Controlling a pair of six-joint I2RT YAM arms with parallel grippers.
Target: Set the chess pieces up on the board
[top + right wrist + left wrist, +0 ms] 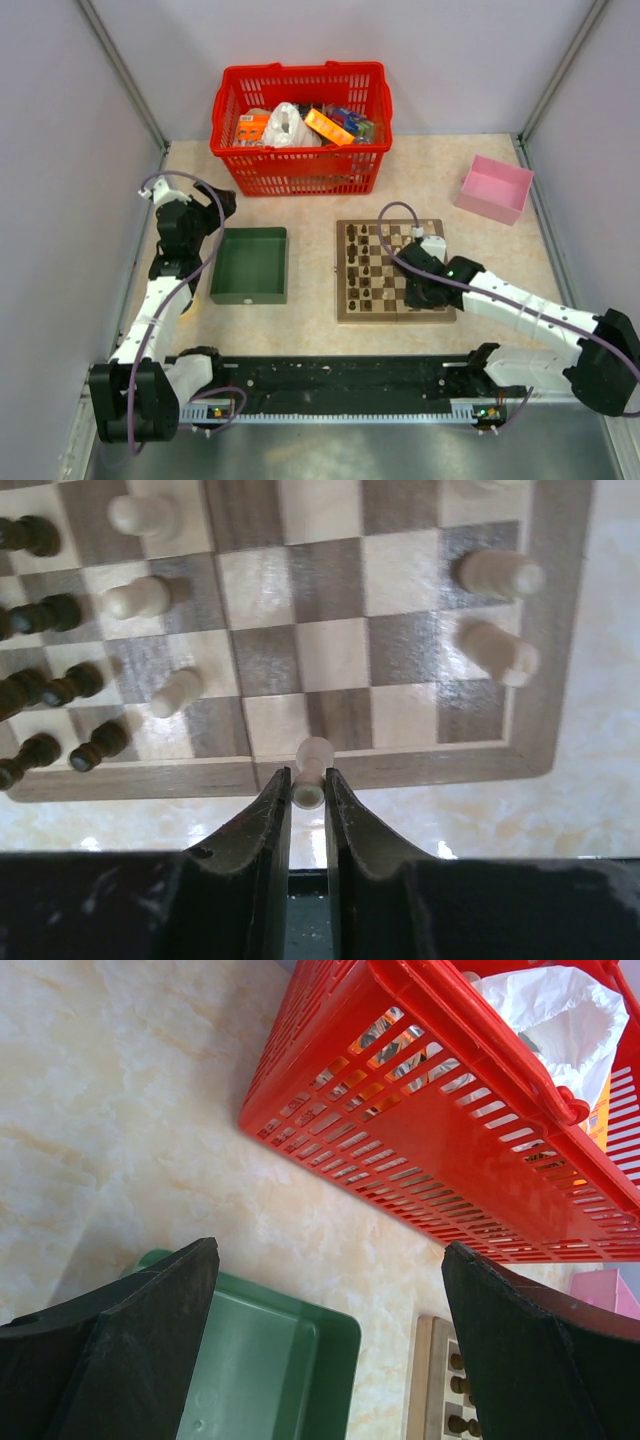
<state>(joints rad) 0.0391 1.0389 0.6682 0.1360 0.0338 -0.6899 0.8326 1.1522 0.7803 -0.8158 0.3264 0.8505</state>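
**Right gripper.** The right gripper (307,780) is found pressed onto a pale piece (314,755). The piece is pinched by its upper part between the two fingers, and its base protrudes just past the fingertips. The held piece is positioned over the rim of the board (400,768), on the edge nearest the gripper. Whether it touches the rim cannot be told.

**Board, as seen from the right gripper.**
- Bare squares are noted directly ahead of the fingertips.
- Ahead and to the left, three pale pieces (140,595) are observed on separate squares.
- Farther to the left, the dark pieces (40,610) are seen in close rows along that side.
- Ahead and to the right, two more pale figures are recorded in the column beside the rim, on neighbouring squares.
- The counter (600,780) is visible past the board edge on the right.

**Left gripper.** The left gripper (330,1250) is found spread wide, with nothing between its fingers.
- A green tray (340,1325) lies below it, with one corner showing in the gap between the fingers.
- A red basket (420,1160) filled with packaged items stands ahead and to the right.
- A corner of the board is glimpsed just inside the right finger.
- In the overhead view this gripper is well apart from the board.

**Other items.** A pink box (495,187) is noted well beyond the right gripper, off to its right.
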